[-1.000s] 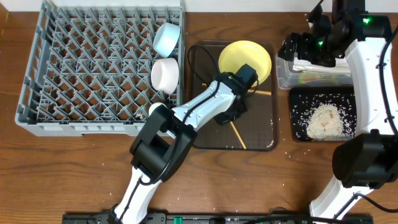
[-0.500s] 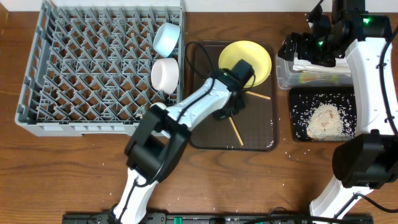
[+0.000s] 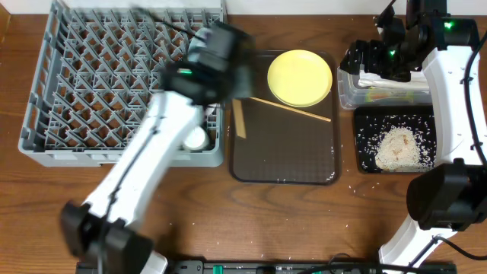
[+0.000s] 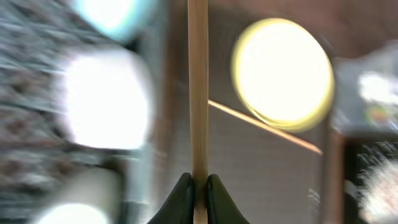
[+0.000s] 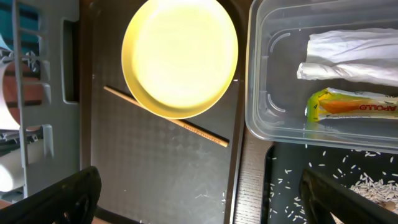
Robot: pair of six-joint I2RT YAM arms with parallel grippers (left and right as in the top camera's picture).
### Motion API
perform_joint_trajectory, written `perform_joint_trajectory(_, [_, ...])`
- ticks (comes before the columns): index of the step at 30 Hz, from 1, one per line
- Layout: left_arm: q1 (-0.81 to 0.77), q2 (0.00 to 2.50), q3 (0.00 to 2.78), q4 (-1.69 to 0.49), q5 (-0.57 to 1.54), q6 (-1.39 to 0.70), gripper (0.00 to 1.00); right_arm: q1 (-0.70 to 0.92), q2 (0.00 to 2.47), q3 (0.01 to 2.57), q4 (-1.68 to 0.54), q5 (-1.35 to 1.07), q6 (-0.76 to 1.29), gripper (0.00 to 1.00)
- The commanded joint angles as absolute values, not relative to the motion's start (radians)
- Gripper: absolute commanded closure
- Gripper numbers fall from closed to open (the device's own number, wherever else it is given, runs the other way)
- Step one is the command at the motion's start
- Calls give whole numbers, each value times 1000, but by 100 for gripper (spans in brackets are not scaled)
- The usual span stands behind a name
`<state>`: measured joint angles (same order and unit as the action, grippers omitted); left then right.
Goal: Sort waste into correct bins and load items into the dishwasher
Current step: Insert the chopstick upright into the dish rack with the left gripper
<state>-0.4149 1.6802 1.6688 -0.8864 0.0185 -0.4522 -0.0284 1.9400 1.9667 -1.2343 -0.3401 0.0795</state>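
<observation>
Left pincer [image 4: 199, 186] swung to rack [image 3: 76, 158] edge, clamped on chopstick [image 4: 198, 93]; right pincer [image 5: 202, 196] apart.

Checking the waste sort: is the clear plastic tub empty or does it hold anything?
Not empty. The clear plastic tub holds a crumpled white napkin and a yellow-green wrapper, seen from the right wrist.

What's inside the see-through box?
A crumpled white napkin and a yellow-green wrapper lie in the tub. Its far end is hidden: cut off in the wrist view, under the right arm overhead.
</observation>
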Motion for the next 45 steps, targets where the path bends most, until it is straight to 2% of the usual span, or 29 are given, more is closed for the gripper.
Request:
perform_joint_trajectory(1, [-289,1643,1686,-911,-66,-169,93,-14,1936,1967,-1234,-344,81,1])
perform_joint_trajectory(9, [-94,1688,1676,-934,-102,38,93,-14,1936,1967,-1234,-344,81,1])
perform_joint_trajectory(14, [-39,1745,1676,-912,-97,107,93,-14,1936,1967,-1234,-344,81,1])
perform_joint_trajectory(31, [-54,1978,1676,-849,8,126,92,-14,1936,1967,-1235,-344,81,1])
perform_joint_trajectory(32, [-54,1987,1676,-847,11,126,91,-14,1936,1967,-1234,-344,81,1])
perform_joint_trajectory(33, [-54,1993,1676,-846,14,126,83,-14,1936,1967,-1235,-344,81,1])
perform_joint_trajectory(34, [-54,1999,1676,-847,13,126,67,-14,1936,1967,-1234,-344,81,1])
perform_joint_trajectory(36, [-54,2002,1676,-847,13,126,58,-14,1936,1967,-1234,-344,81,1])
perform_joint_trajectory(38, [-54,2000,1676,-845,13,126,55,-14,1936,1967,-1234,-344,81,1])
perform_joint_trajectory(45, [-54,1895,1721,-881,15,43,54,-14,1936,1967,-1234,-344,81,1])
